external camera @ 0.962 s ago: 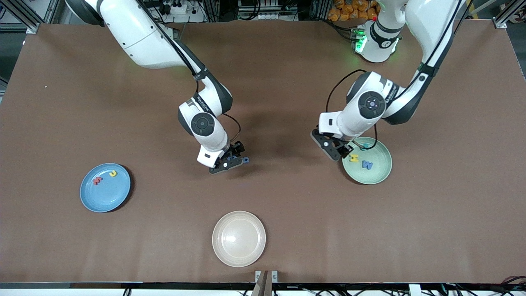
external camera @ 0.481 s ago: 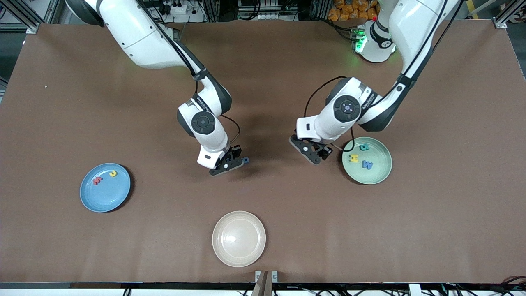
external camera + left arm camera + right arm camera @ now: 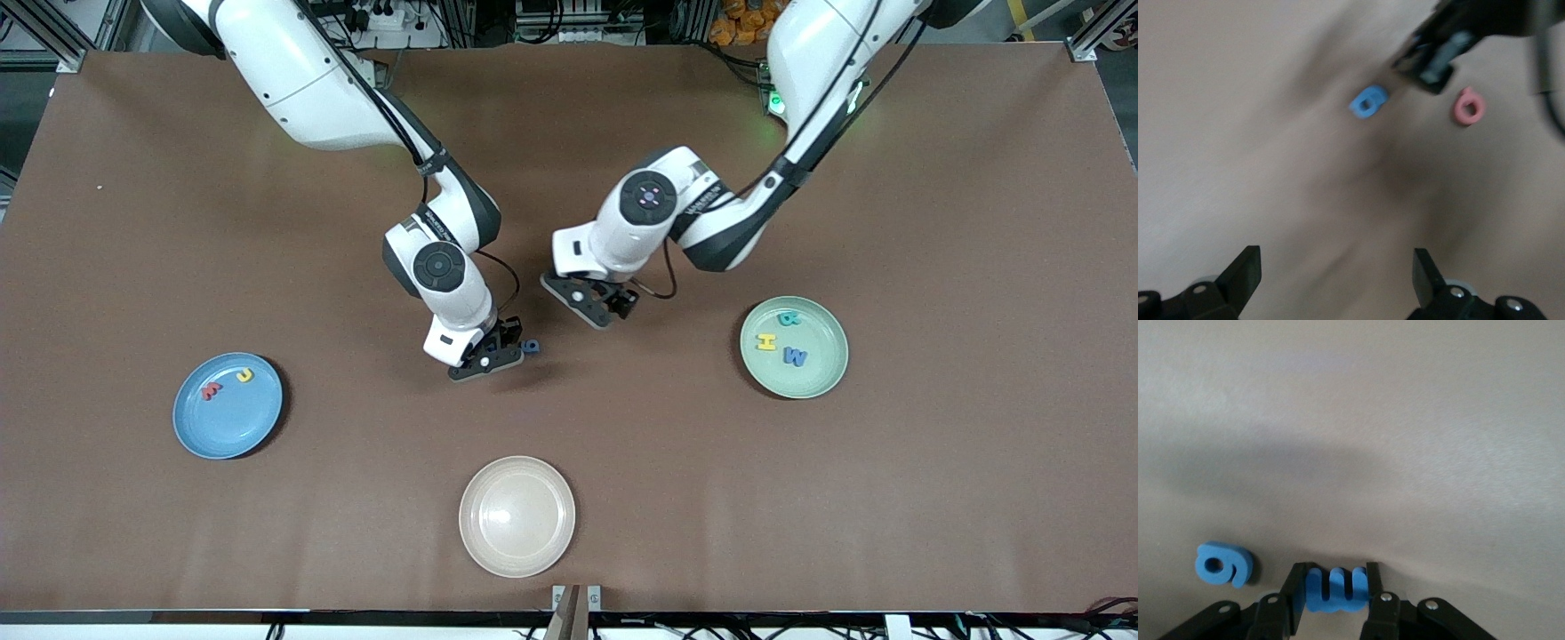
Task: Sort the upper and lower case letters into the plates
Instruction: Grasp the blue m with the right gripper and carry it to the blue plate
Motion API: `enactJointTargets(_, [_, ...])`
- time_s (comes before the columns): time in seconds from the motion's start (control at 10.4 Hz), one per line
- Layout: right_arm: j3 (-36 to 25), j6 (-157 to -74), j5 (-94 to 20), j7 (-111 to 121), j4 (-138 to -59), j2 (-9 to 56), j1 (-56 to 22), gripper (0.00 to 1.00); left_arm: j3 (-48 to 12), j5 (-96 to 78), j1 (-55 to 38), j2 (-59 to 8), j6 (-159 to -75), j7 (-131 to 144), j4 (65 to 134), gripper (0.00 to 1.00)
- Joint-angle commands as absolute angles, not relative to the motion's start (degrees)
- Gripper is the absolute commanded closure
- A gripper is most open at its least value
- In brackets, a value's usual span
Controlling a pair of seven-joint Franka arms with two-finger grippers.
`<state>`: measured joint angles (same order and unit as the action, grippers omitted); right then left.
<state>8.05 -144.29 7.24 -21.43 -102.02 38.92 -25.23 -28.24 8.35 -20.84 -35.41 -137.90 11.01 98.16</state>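
While the blue plate (image 3: 258, 427), toward the right arm's end of the table, carries a red letter (image 3: 211, 389) and a yellow letter (image 3: 244, 375), the right gripper (image 3: 484, 356) is found low at the table's middle, clamped on a blue pronged letter (image 3: 1335, 590). The long axis of that letter is seen to span from finger to finger, with three prongs pointing away from the wrist. A blue looped letter (image 3: 1223, 563) is noted just beside it, untouched. The left gripper (image 3: 597, 313), jaws spread wide, has been shifted from the mint plate (image 3: 822, 378) to bare table nearby. Three letters are recorded in that plate.
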Motion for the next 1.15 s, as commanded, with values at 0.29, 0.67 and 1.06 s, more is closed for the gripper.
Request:
enactJointTargets(0.29, [3.79, -136.33, 10.10, -16.56, -102.04, 33.40, -13.03, 1.00, -22.24, 10.28, -30.66, -38.76, -144.30, 15.38, 93.52, 0.00])
enactJointTargets(0.67, [2.29, -134.03, 10.02, 5.31, -102.04, 32.87, 2.78, 1.00, -17.07, 12.30, -39.53, -42.17, -155.53, 15.12, 88.96, 0.00])
enactJointTargets(1.06, [2.29, -134.03, 9.41, 9.76, -101.17, 33.13, 7.29, 0.01, -9.94, 12.30, -47.18, -48.77, -173.29, 15.03, 88.24, 0.00])
